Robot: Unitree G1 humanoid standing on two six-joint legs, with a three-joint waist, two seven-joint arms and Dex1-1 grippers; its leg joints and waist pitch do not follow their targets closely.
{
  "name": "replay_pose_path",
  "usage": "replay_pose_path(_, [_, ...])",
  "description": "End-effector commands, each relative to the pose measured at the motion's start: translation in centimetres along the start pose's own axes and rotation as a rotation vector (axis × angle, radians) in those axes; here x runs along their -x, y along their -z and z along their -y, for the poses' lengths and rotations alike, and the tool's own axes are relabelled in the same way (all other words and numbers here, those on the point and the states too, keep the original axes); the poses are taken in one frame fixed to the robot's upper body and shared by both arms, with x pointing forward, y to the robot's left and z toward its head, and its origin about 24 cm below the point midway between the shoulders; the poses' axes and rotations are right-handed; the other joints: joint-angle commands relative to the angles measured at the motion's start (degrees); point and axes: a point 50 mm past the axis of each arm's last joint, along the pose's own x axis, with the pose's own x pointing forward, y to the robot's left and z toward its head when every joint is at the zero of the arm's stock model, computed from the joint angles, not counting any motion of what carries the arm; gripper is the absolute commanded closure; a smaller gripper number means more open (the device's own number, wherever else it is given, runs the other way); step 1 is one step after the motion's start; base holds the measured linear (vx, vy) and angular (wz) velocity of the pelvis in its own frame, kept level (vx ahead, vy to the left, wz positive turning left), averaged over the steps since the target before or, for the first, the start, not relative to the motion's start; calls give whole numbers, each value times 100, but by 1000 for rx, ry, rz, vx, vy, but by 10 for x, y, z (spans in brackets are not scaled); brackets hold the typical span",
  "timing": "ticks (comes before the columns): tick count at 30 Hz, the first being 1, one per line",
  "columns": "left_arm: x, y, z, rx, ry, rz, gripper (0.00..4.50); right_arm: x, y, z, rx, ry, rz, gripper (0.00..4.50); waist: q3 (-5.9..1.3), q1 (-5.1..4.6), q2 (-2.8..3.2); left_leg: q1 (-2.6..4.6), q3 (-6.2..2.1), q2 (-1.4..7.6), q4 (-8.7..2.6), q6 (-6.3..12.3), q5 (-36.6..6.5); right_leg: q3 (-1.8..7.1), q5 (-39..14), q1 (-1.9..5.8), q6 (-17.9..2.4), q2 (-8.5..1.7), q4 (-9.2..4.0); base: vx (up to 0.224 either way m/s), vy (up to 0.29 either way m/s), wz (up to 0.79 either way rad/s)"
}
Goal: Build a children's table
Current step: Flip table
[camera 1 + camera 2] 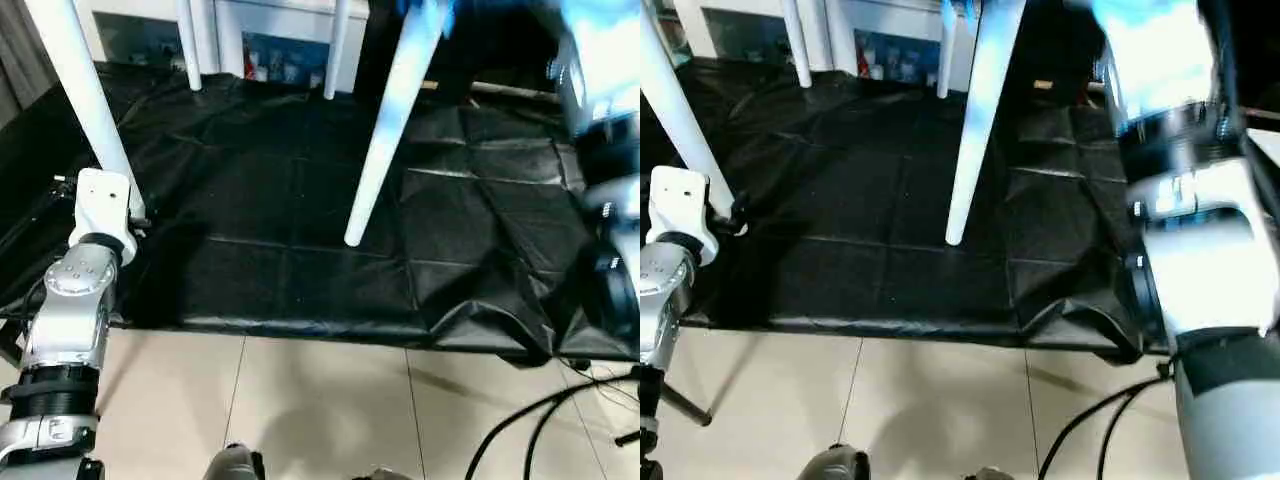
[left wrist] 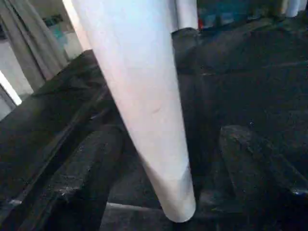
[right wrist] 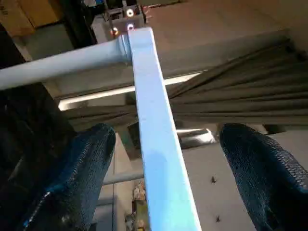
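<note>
Floor: you see pale tiles (image 1: 320, 400) across the frame bottom, a work table under a black sheet (image 1: 300, 230) above.
Table legs: white leg (image 1: 385, 130) upper centre, foot on sheet.
Left gripper (image 2: 166, 192): released, straddling a leg (image 2: 144, 106).
Right gripper (image 3: 163, 183): released around the tabletop's edge (image 3: 159, 144).

Black sheet (image 1: 300, 240) on the work table: broad open stretch between the legs, free to pass.

Near-left leg (image 1: 85, 90) slants down right beside the left arm; in the left wrist view it stands between the spread fingers (image 2: 82, 178) of the left pincer (image 2: 173, 192), gaps either side.

Middle leg (image 1: 390, 120) slants across the centre, foot on the sheet.

Two far legs (image 1: 190, 45) close the back, cabinet (image 1: 270, 40) behind them.

Tabletop edge (image 3: 159, 144) runs between the parted fingers of the right pincer (image 3: 168, 178).

Cables (image 1: 540, 420) cross the tiles at right.
</note>
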Motion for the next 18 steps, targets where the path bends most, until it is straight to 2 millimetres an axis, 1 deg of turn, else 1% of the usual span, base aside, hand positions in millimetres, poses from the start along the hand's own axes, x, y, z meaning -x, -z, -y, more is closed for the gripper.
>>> replay_pose_path(1, [0, 0, 5, -9, 20, 6, 80, 8, -5, 2, -2, 19, 32, 63, -472, -36, 155, 396, -266, 290, -628, -709, -3107, 114, -1796, 13, -888, -314, -489, 0, 0, 0])
replay_pose_path(3, [1, 1, 3, -22, 13, 7, 80, 12, -5, -7, -50, -7, 46, 63, -481, -42, 148, 396, -275, 287, -631, -705, -3116, 112, -1866, 28, -875, -313, -492, 0, 0, 0])
replay_pose_path(4, [1, 1, 3, -22, 13, 7, 80, 12, -5, -7, -50, -7, 46, 63, -473, -25, 154, 410, -275, 294, -636, -688, -3101, 119, -1886, 15, -855, -318, -505, 0, 0, 0])
replay_pose_path(5, [3, 1, 2, -20, 9, 12, 80, 14, -5, -14, -93, -10, 57, 63, -466, -42, 142, 412, -278, 285, -635, -695, -3162, 117, -1993, 14, -852, -316, -523, 0, 0, 0])
replay_pose_path(6, [7, 1, 0, -17, 0, 27, 80, 18, -6, -26, -165, -15, 73, 63, -471, -21, 145, 428, -278, 290, -639, -699, -3177, 117, -2020, 18, -842, -324, -533, 0, 0, 0])
replay_pose_path(7, [11, 1, -2, -11, -3, 35, 80, 22, -4, -36, -229, -4, 71, 63, -470, -4, 148, 428, -284, 307, -662, -673, -3071, 129, -1887, 42, -828, -337, -542, 0, 0, 0])
replay_pose_path(8, [17, 2, -3, 0, -6, 46, 80, 28, -1, -52, -327, 15, 62, 63, -489, -3, 175, 436, -287, 311, -694, -669, -2929, 124, -1643, 82, -835, -316, -531, 0, 0, 0])
replay_pose_path(9, [18, 3, -3, 2, -7, 48, 80, 29, 0, -56, -352, 20, 59, 63, -500, 8, 178, 439, -282, 323, -702, -659, -2863, 121, -1487, 75, -856, -320, -523, 0, 0, 0])
replay_pose_path(10, [24, 3, -3, 16, -10, 62, 80, 35, 3, -73, -434, 40, 33, 63, -493, -33, 181, 434, -284, 299, -725, -678, -2917, 101, -1472, 84, -881, -269, -535, 0, 0, 0])
replay_pose_path(11, [27, 3, -3, 24, -12, 70, 80, 40, 5, -88, -489, 53, 10, 63, -532, -7, 183, 482, -272, 305, -714, -727, -2958, 90, -1456, 69, -905, -280, -533, 0, 0, 0])
replay_pose_path(12, [31, 2, -1, 43, -7, 84, 80, 45, 7, -103, -548, 66, -15, 63, -526, 19, 252, 493, -280, 300, -715, -758, -2945, 100, -1418, 60, -905, -286, -542, 0, 0, 0])
replay_pose_path(13, [40, 1, 3, 57, 0, 102, 80, 56, 11, -129, -659, 107, -74, 63, -500, 21, 235, 490, -266, 312, -733, -770, -2994, 114, -1387, 57, -898, -278, -584, 0, 0, 0])
replay_pose_path(14, [44, 2, 5, 52, -7, 96, 80, 62, 13, -146, -713, 127, -110, 63, -469, 31, 303, 533, -286, 300, -746, -828, -3429, 97, -1839, 25, -849, -284, -634, 0, 0, 0])
replay_pose_path(15, [46, 4, 5, 45, -13, 89, 80, 66, 14, -155, -740, 136, -130, 63, -474, 25, 293, 553, -290, 303, -747, -849, -3542, 95, -1968, 24, -814, -288, -650, 0, 0, 0])
replay_pose_path(16, [48, 6, 5, 41, -28, 80, 80, 70, 15, -162, -770, 155, -149, 63, -477, 16, 277, 549, -305, 286, -740, -854, -3626, 90, -2160, 37, -763, -288, -678, 0, 0, 0])
replay_pose_path(17, [50, 8, 3, 30, -55, 68, 80, 74, 15, -169, -790, 171, -174, 63, -483, 17, 299, 535, -317, 265, -723, -816, -3558, 95, -2277, 55, -734, -304, -678, 0, 0, 0])
replay_pose_path(18, [53, 9, -1, 21, -102, 67, 80, 78, 14, -178, -802, 176, -203, 63, -483, 13, 318, 523, -319, 262, -725, -800, -3507, 100, -2306, 64, -710, -312, -687, 0, 0, 0])
